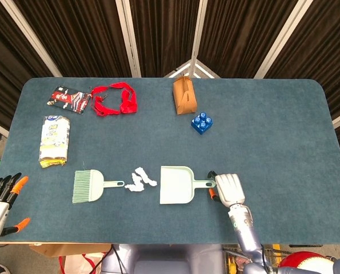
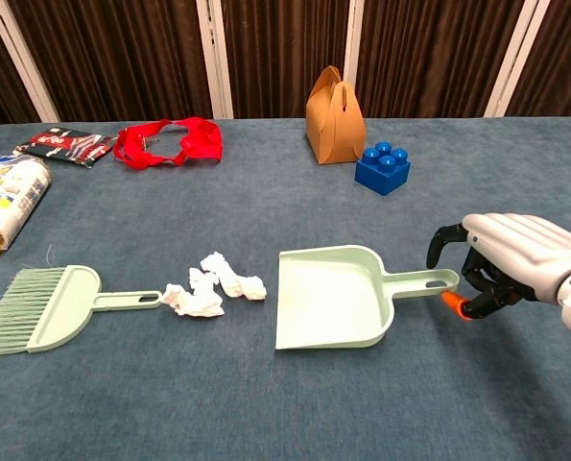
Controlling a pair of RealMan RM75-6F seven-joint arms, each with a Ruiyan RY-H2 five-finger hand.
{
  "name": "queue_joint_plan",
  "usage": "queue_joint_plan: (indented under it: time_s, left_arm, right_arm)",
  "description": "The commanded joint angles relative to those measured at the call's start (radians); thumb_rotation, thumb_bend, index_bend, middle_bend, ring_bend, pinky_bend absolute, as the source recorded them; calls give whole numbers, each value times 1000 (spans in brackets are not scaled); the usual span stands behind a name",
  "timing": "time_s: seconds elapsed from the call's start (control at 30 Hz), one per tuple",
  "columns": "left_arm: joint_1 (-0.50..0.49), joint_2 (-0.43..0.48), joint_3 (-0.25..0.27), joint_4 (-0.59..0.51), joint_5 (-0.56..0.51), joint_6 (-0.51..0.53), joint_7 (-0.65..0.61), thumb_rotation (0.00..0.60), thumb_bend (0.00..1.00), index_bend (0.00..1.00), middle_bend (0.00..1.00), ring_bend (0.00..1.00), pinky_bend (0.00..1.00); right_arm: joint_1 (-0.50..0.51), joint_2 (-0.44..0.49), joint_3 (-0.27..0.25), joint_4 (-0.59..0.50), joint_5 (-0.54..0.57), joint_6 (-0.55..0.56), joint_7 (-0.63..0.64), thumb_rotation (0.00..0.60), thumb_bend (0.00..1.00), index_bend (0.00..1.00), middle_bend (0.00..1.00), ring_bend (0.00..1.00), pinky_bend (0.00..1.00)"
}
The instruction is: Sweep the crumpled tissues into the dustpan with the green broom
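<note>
The pale green dustpan (image 1: 175,185) (image 2: 328,298) lies flat near the table's front edge, mouth facing left toward the crumpled white tissues (image 1: 138,180) (image 2: 213,286). The gap between pan and tissues is narrow. Left of the tissues lies the green broom (image 1: 90,186) (image 2: 45,307), bristles to the left and handle tip close to the tissues. My right hand (image 1: 228,188) (image 2: 511,259) is around the end of the dustpan's handle, with fingers above it and the orange-tipped thumb below. My left hand (image 1: 1,197) hangs off the front left corner, fingers apart and holding nothing.
Along the back lie a red strap (image 1: 115,100) (image 2: 165,142), a printed packet (image 1: 68,98), a brown paper box (image 1: 184,96) (image 2: 335,104) and a blue brick (image 1: 201,123) (image 2: 382,168). A yellow-white pack (image 1: 54,141) (image 2: 7,206) sits at the left.
</note>
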Motion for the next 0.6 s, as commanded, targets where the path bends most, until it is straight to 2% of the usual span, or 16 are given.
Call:
queue_joint_plan:
  time_s: [0.03, 0.2, 0.6]
  left_arm:
    - [0, 0, 0, 0, -1, 0, 1, 600, 0, 0, 0, 0, 0]
    - [0, 1, 0, -2, -1, -1, 1, 600, 0, 0, 0, 0, 0]
    - [0, 3, -1, -3, -4, -1, -6, 600, 0, 0, 0, 0, 0]
  right_arm:
    - [1, 2, -1, -5, 2, 2, -3, 600, 409, 363, 913, 896, 886]
    - [2, 3, -5, -17, 5, 6, -9, 600, 408, 318, 913, 896, 886]
    - [9, -19, -16, -23, 23, 11, -35, 600, 409, 322, 913, 896, 886]
